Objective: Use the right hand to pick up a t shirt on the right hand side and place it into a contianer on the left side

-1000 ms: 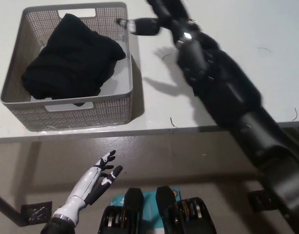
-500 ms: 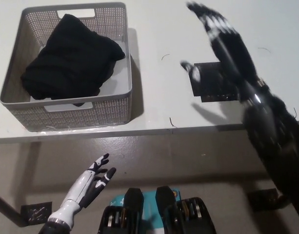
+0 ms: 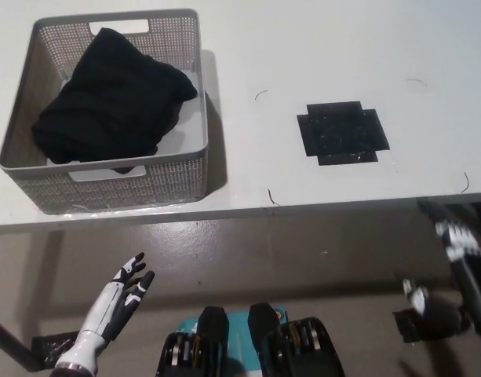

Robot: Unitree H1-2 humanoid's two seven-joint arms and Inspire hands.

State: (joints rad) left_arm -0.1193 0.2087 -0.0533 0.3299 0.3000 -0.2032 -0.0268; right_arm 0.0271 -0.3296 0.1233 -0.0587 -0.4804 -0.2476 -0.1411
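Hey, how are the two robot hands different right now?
The left robot hand is white, at the lower left, its fingers spread. The right robot hand is black, at the lower right just below the table edge; I cannot tell its grip. Both hold nothing and hang off the table.

**A bare test room, probably a lab**

A plain white table [image 3: 318,47] stands over a grey concrete floor [image 3: 248,251]. Right of the grey mesh basket [image 3: 189,169] on it, a black tape cross [image 3: 342,132] marks a spot. No other furnishings show.
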